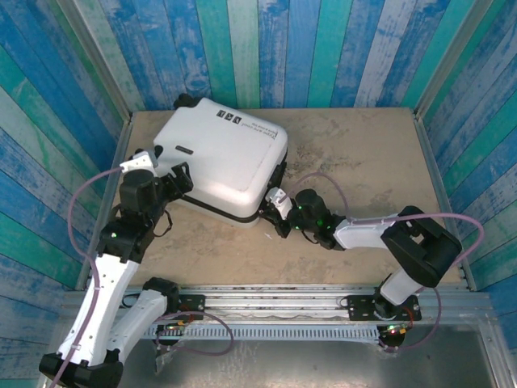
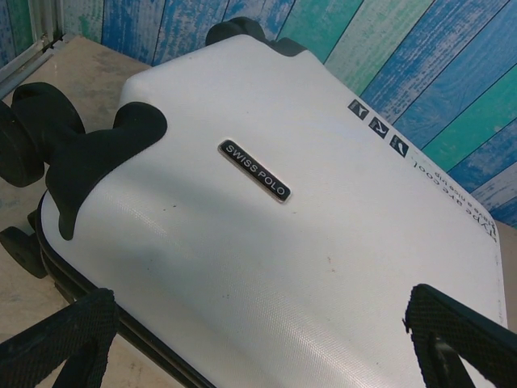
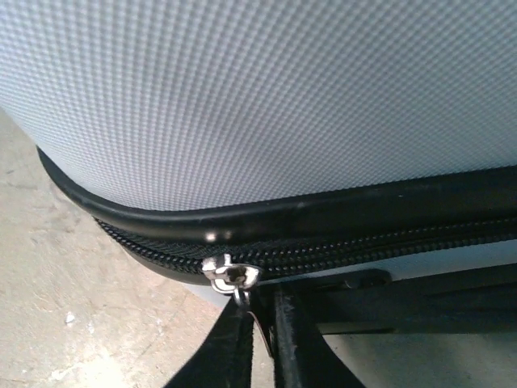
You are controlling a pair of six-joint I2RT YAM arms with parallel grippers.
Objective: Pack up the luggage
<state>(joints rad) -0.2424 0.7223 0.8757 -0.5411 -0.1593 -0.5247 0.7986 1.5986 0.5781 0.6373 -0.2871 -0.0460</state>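
The walls (image 1: 323,48) around are old wooden planks painted in blue and green, and between them is a sandy beige desk (image 1: 363,162). On the back left part of this desk lies the small white hard-shell suitcase (image 1: 222,158), flat, with its lid down and its black wheels toward the back left corner.

The left claw (image 1: 179,179) hangs at the near left side of the suitcase with its jaws wide apart; its black fingers (image 2: 69,335) hang above the shell and grip nothing. The right claw (image 1: 279,214) is at the near right corner of the suitcase, low at the seam. It is closed narrow, and the pull tab (image 3: 242,303) of the silver metal zipper slider (image 3: 230,275) goes down between its fingers, so it seems to pinch this tab.

I think the step is to run the black zipper track (image 3: 363,246) closed. The tab is small and smooth, so it can slip out under a hard pull. The slider sits at the curve of the corner, where it may jam. Also nothing holds the suitcase, so a pull may drag it over the desk.
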